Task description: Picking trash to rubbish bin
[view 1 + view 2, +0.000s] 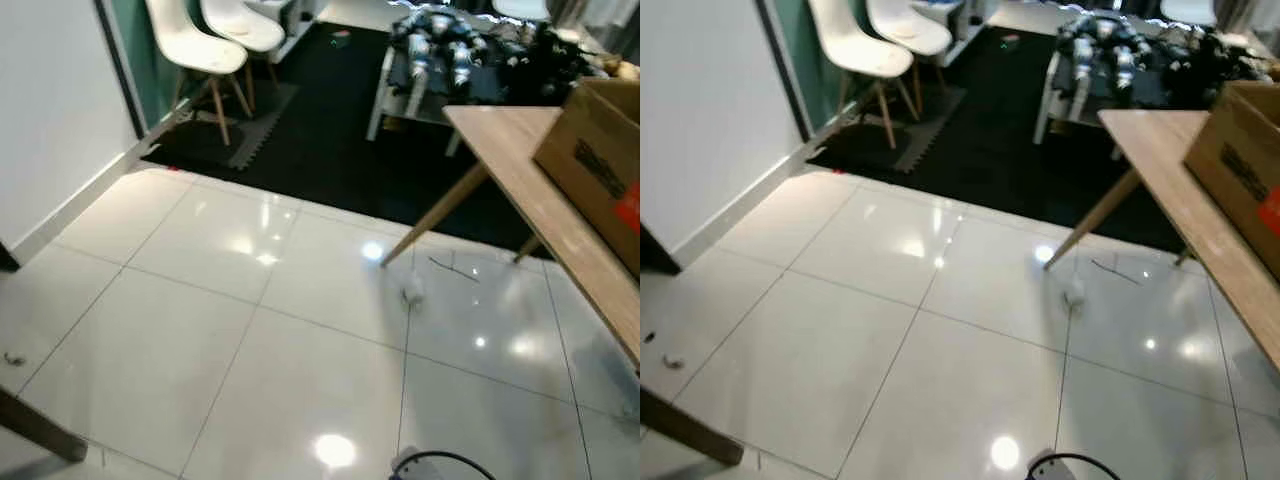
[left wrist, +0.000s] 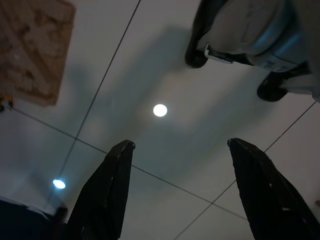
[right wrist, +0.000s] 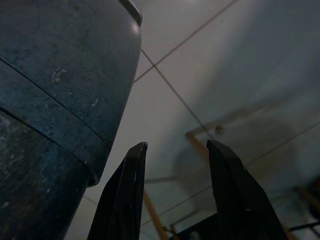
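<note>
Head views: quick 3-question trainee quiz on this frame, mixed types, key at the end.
1. True or false: the crumpled white scrap lies on the tiled floor near the foot of a leg of the wooden table.
2. Multiple choice: the cardboard box sits A) on the floor, B) on the wooden table, C) on a chair.
3. Fill in: both white chairs stand on the ____ floor area.

Key: 1 true. 2 B. 3 dark. Extra: the left gripper and the right gripper are open, holding nothing.
</note>
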You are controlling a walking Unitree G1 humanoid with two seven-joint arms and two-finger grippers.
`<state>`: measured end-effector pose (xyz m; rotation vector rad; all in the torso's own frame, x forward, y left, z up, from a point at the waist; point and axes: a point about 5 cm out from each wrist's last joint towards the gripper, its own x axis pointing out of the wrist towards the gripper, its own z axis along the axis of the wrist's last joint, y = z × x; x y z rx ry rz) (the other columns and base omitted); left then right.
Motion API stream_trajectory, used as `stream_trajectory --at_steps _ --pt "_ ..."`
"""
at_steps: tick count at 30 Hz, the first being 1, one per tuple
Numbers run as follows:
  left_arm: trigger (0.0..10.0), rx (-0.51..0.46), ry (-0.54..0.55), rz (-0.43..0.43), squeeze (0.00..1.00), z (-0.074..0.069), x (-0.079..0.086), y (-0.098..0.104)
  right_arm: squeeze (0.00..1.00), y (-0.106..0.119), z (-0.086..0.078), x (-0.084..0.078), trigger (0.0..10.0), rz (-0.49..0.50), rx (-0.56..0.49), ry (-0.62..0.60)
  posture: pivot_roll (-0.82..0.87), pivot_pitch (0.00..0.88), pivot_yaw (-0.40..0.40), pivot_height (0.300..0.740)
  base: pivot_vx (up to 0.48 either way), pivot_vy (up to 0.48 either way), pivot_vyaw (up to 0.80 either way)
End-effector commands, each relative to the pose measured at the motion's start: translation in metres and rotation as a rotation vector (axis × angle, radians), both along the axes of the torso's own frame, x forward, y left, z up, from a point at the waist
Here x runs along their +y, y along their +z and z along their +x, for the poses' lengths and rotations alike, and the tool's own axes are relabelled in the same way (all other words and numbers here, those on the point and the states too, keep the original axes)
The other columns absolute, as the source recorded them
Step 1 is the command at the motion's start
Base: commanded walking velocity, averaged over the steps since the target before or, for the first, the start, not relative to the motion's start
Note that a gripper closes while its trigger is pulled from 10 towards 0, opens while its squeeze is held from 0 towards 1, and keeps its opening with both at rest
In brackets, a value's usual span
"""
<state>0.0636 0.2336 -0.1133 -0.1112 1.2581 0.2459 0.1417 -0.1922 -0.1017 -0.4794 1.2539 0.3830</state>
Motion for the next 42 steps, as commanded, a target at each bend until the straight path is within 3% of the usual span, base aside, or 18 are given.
stream_trajectory --at_steps 1,9,18,42 --pt "10.0 0.018 0.004 0.001 0.00 -0.006 -0.002 -0.001 0.00 -0.004 -0.011 0.007 10.0 0.028 0.044 0.013 0.20 0.119 -0.065 0.740 0.000 0.000 0.78" --pt "10.0 0.023 0.010 -0.002 0.00 -0.009 -0.005 -0.003 0.00 -0.004 -0.018 -0.008 10.0 0.000 0.056 0.036 0.20 0.113 -0.084 0.740 0.000 0.000 0.78" --pt "10.0 0.020 0.014 0.006 0.00 -0.006 -0.004 -0.002 0.00 -0.003 -0.014 -0.011 10.0 -0.001 0.051 0.042 0.21 0.105 -0.087 0.740 0.000 0.000 0.78" --pt "10.0 0.008 0.006 0.000 0.00 -0.003 -0.009 -0.002 0.00 0.000 -0.003 -0.002 10.0 0.019 0.034 0.053 0.22 0.110 -0.088 0.740 0.000 0.000 0.78"
